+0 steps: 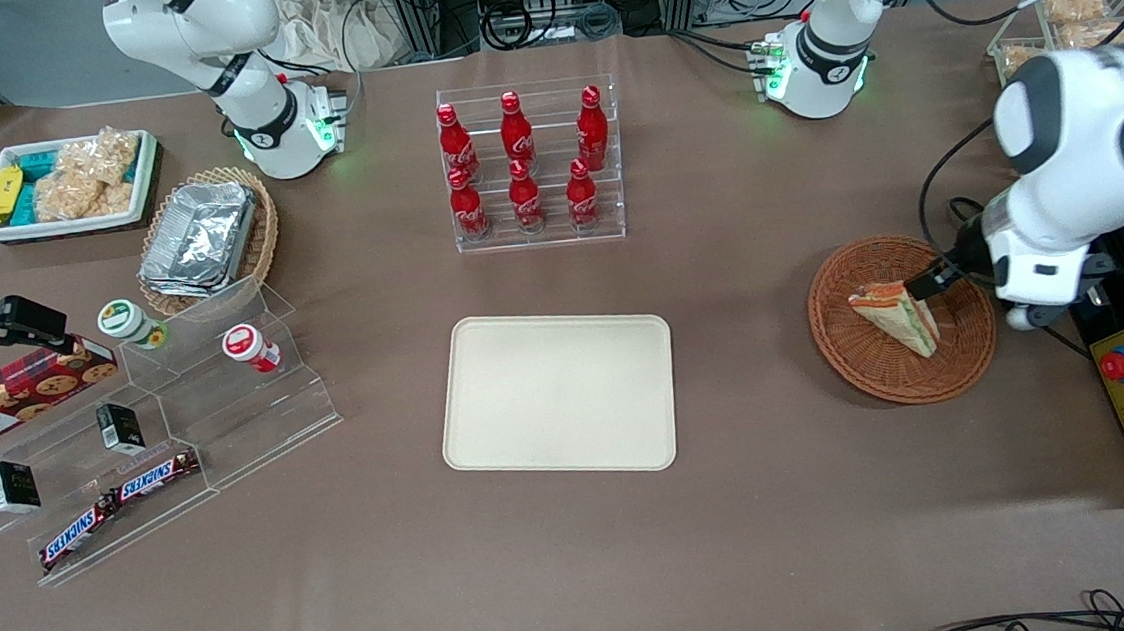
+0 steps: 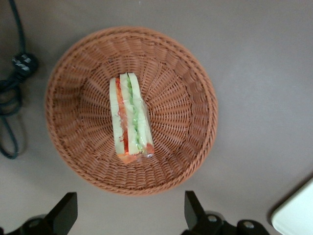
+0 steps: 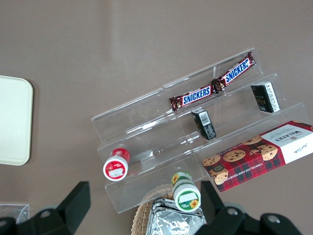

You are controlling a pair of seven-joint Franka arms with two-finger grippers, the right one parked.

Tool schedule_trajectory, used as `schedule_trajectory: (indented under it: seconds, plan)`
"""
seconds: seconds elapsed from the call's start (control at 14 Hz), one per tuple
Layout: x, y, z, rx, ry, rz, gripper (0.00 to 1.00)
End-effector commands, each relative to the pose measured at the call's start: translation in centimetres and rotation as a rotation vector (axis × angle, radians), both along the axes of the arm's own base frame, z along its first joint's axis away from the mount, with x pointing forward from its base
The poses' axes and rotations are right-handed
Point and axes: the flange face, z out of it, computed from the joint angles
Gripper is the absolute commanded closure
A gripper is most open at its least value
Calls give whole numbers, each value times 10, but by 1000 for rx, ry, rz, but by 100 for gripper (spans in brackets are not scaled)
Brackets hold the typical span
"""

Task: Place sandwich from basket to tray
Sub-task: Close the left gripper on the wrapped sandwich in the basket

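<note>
The sandwich (image 2: 129,117) is lying in the basket (image 2: 195,98), edge up. Above the basket, the claw (image 2: 128,215) is hovering spread open, gripping nothing. Closing off-centre could squash the wrap or tip the basket, well short of the tray (image 1: 558,392).

We are looking down on the whole table from the front camera, with the tray (image 1: 558,393) near the middle. The left wrist camera is facing straight down, close above the basket (image 2: 73,122), the gripper (image 2: 128,215) open beneath it, sharing basket and a tray (image 2: 296,215) corner. The right wrist camera is pointing down toward the clear snack shelves, catching the tray (image 3: 14,120) edge.
</note>
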Motion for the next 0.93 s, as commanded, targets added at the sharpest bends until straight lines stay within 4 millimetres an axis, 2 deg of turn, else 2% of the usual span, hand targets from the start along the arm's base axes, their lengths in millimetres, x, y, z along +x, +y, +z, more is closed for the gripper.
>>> schedule_trajectory:
  seconds: [0.0,0.29,0.57,0.64,0.71,0.79,0.86]
  plan:
    - [-12,23,-44,12,-23,77,2]
    - [-7,24,-95,12,-6,151,2]
    - [-4,24,-132,16,-18,214,2]
    - [-5,23,-139,16,-10,214,18]
    - [-5,23,-141,16,-7,212,72]
    - [-5,23,-142,17,-5,208,100]
    - [-6,23,-145,17,1,205,100]
